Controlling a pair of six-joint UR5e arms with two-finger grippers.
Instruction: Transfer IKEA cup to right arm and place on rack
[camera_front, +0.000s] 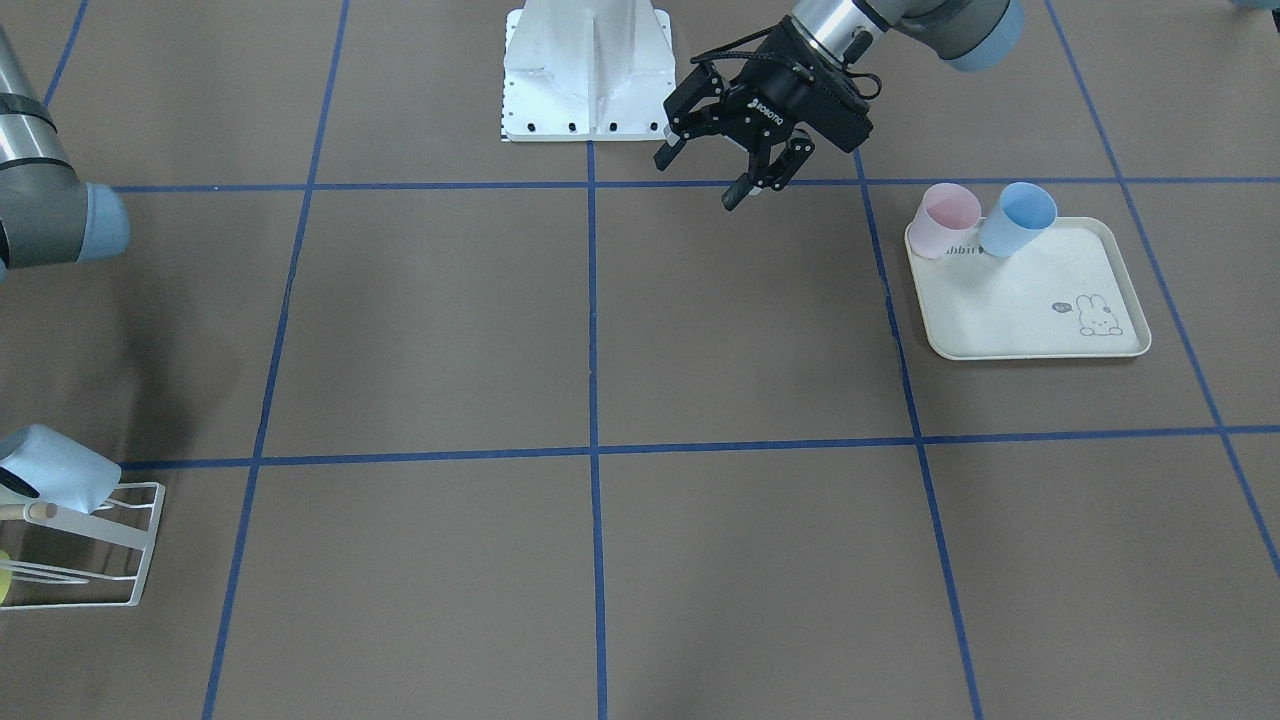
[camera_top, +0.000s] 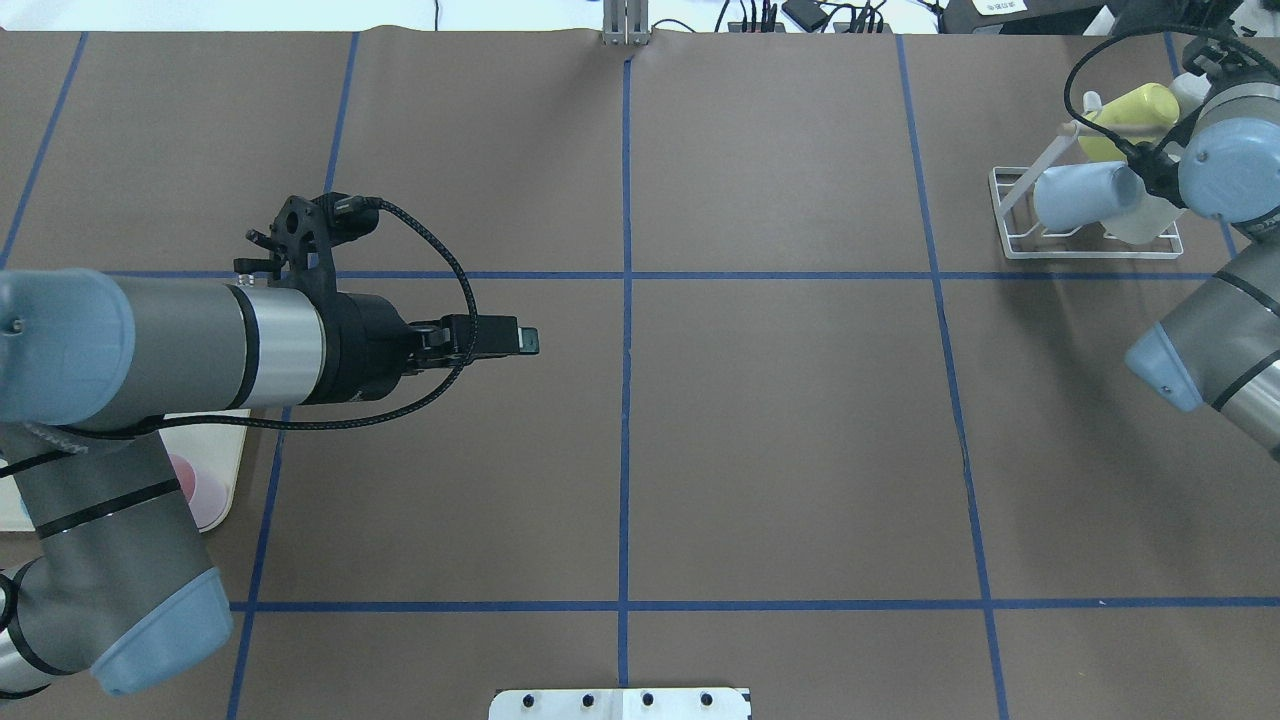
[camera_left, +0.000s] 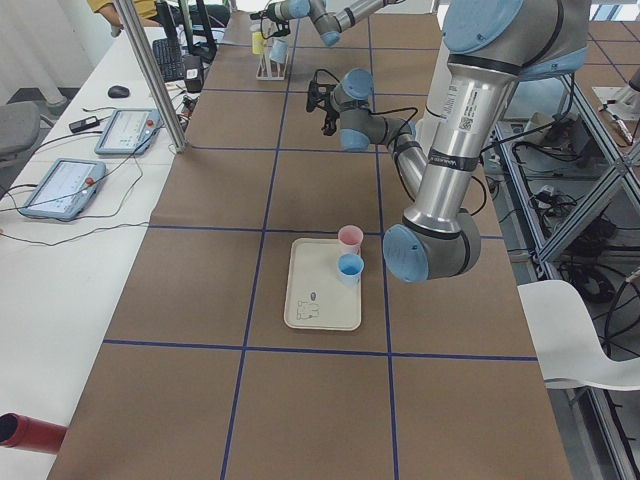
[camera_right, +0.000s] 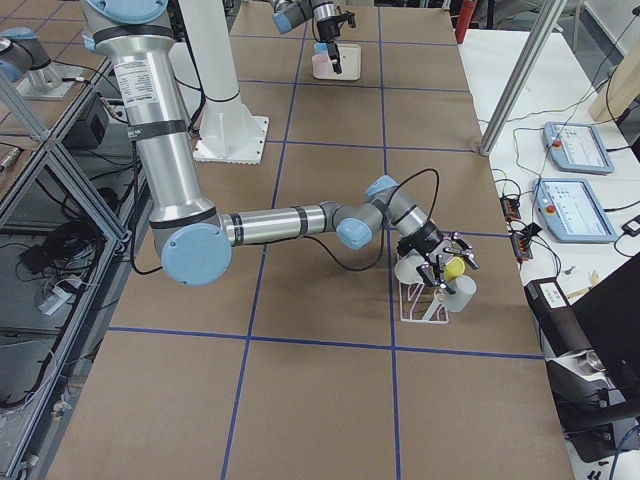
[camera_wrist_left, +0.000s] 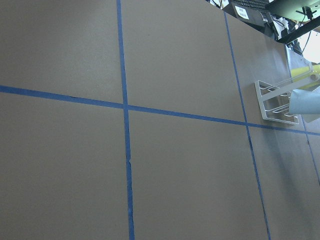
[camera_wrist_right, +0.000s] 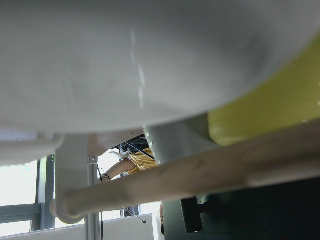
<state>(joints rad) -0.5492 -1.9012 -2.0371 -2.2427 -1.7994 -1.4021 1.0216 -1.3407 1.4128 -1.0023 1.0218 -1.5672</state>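
1. fingers, two sets. left fingers (camera_front: 748, 187): spread wide, nothing between them, hanging above the bare tabletop (camera_front: 750, 350), well apart from the rack (camera_front: 100, 531).
2. right fingers (camera_front: 14, 486): at the rack, on the end of the right arm (camera_top: 1220, 330). a dark part shows at the mouth of the pale blue cup (camera_top: 1080, 195). the wrist and the cups hide the rest, but the fingers are open and have let go.
3. pale blue cup: the task's item, lying tilted at the rack, just above the dowel peg (camera_wrist_right: 175, 182). it appears handed over already. whether its weight rests on the rack is not clear.
4. step in hand, as i judge it: leaving the cup on the rack. to do it well, keep the fingers open and draw back the way the arm came in, so nothing drags the cup off.
5. hazard: yellow cup (camera_top: 1130, 108) and white cup (camera_top: 1140, 225) crowd the same rack, close to the wrist. a sideways swing could knock them.
6. elsewhere: rabbit-print tray (camera_front: 1040, 335) on the left arm's side, carrying a pink cup (camera_front: 945, 220) and a blue cup (camera_front: 1018, 220), upright, side by side at one corner.
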